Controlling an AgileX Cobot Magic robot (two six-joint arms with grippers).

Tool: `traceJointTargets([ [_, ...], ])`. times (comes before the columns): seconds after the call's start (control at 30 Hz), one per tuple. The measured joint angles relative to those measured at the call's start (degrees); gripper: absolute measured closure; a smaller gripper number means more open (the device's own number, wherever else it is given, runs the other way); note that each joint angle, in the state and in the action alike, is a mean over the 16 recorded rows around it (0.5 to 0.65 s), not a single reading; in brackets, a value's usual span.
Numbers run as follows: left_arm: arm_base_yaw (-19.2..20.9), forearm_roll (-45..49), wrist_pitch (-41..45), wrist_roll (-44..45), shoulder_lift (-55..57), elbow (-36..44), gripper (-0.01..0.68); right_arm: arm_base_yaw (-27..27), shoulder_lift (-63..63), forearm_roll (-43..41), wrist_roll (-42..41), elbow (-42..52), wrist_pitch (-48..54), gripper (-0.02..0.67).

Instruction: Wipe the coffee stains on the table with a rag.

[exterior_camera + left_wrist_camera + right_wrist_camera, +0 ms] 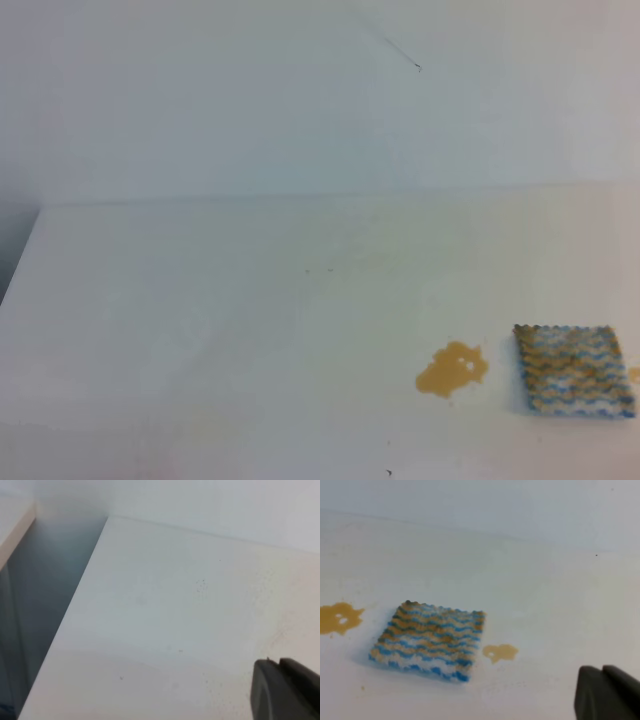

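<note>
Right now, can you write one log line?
rag: flat, untouched | coffee stains: unwiped, on both sides of rag | right gripper: shut, empty

Rag [573, 369] lies on table [250, 330], between coffee stains [452, 369]

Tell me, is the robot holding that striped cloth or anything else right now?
Nothing is held. The rag lies flat on the table, untouched, between two coffee stains. The right gripper is shut and empty, off to the side; the left gripper holds nothing visible.
</note>
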Motion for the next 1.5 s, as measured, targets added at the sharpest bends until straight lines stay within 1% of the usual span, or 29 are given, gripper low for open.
traceJointTargets([
  [1.5,0.00,0.00,0.00,0.11,0.00,0.00,0.674,0.00,0.00,0.00,0.00,0.00,0.00,0.652],
])
